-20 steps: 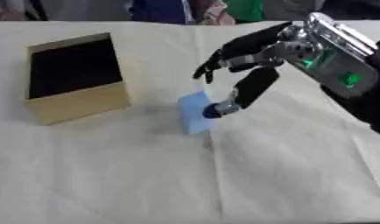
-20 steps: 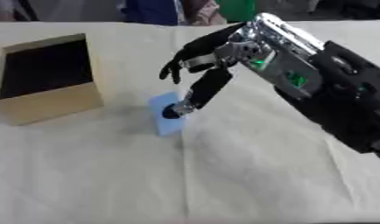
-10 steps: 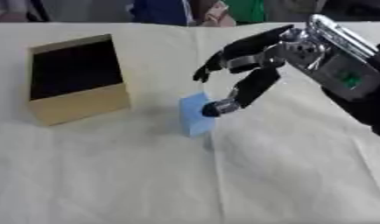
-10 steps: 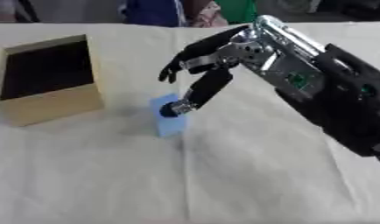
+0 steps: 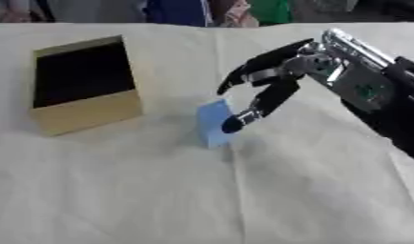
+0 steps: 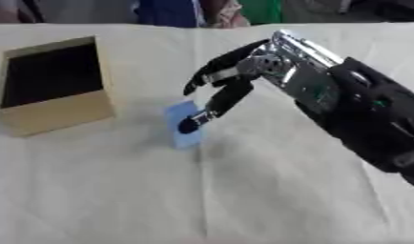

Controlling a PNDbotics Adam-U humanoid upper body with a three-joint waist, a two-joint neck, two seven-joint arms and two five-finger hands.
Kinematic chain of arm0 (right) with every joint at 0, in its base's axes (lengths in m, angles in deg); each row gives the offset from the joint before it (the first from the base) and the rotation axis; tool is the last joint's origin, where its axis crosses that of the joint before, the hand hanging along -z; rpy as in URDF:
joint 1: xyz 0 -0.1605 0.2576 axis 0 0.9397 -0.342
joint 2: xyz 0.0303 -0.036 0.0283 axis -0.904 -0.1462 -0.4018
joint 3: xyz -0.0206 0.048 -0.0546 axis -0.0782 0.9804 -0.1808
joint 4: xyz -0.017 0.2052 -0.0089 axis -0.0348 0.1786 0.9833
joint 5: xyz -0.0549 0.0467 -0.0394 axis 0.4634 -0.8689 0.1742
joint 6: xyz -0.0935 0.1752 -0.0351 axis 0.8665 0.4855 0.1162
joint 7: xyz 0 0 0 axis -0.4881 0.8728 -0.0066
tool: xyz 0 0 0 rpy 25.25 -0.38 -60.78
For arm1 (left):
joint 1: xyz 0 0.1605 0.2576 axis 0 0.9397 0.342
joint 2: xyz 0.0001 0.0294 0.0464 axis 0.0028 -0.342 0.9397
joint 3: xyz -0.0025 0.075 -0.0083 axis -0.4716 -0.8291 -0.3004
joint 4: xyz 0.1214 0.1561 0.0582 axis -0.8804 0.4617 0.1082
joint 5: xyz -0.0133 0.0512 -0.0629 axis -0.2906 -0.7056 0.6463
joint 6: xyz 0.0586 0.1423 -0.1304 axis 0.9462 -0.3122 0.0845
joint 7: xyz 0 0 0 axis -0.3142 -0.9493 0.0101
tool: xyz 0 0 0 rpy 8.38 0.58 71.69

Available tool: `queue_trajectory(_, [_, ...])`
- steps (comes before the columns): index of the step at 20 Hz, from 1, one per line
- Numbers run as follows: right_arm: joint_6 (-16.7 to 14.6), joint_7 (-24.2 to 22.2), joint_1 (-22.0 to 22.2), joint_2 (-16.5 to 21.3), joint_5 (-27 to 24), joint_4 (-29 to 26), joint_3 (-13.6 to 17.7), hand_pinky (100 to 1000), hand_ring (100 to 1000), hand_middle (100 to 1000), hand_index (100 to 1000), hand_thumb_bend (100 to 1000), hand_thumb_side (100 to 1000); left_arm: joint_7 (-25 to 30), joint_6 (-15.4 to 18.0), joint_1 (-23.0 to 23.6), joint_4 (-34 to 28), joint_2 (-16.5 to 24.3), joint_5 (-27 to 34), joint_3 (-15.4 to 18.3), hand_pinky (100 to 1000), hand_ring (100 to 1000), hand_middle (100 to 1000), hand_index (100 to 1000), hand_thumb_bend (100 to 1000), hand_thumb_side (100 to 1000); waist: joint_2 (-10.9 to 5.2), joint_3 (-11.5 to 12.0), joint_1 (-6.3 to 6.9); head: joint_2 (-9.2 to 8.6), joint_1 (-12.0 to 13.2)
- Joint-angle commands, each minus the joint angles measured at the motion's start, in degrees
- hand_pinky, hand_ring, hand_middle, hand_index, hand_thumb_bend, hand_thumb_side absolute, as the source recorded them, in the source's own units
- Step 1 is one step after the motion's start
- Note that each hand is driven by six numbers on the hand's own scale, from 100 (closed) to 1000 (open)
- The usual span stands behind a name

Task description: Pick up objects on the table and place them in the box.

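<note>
Your right hand [image 5: 273,81] reaches over the white-covered tabletop [image 5: 119,190], fingers spread wide, thumb tip hovering over a standing light blue block [image 5: 212,123]. The block sits right of the open cardboard box [image 5: 83,86], outside it

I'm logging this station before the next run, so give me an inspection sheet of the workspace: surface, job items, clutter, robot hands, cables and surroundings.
Surface: table under a creased white cloth.
Job's things: tan cardboard box with a dark inside, open, at the far left; light blue flat rectangular block propped up on edge near the middle, outside the box.
Clutter: nothing seen.
Robot hands: right robot hand reaches in from the right, thumb tip hovering clear of the block, fingers arched above it, not closed round it. Left robot hand: nothing seen.
Cables: nothing seen.
Surroundings: people in blue and green clothing stand along the far edge, touching nothing.
</note>
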Motion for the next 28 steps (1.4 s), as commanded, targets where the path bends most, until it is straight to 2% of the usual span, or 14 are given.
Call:
queue_trajectory(1, [-0.7,0.0,-1.1,0.1,1.0,0.9,1.3,1000,1000,965,1000,553,951,0.3,0.0,-0.6,-0.9,0.7,0.1,0.8,727,890,680,812,117,1000,-0.7,0.1,0.31,-0.65,0.2])
queue_trajectory(4, [-1.2,0.0,-1.3,-0.2,1.5,1.3,1.4,1000,1000,960,1000,472,887,0.5,-0.2,-0.5,-0.9,0.7,0.0,0.8,726,890,675,804,116,1000,-0.46,0.2,0.34,-0.81,0.2])
queue_trajectory(8, [-1.6,0.0,-1.4,-0.2,1.7,1.0,1.6,1000,1000,955,1000,431,831,0.7,-0.3,-0.5,-0.9,0.6,0.1,0.9,725,890,672,802,115,1000,-0.12,0.2,0.37,-0.96,0.3])
queue_trajectory(22, [-2.2,1.0,-1.5,-0.2,5.5,0.8,2.6,1000,1000,940,1000,413,806,1.4,-0.5,-0.4,-0.9,0.4,0.1,1.0,722,890,665,794,108,997,0.67,0.4,0.4,-1.47,0.8])
queue_trajectory(28, [-2.1,2.6,-1.8,-1.0,6.4,2.1,3.0,1000,993,927,1000,445,843,1.8,-0.6,-0.6,-0.9,0.3,0.1,1.0,722,890,663,790,108,998,0.9,0.5,0.34,-1.82,0.8])
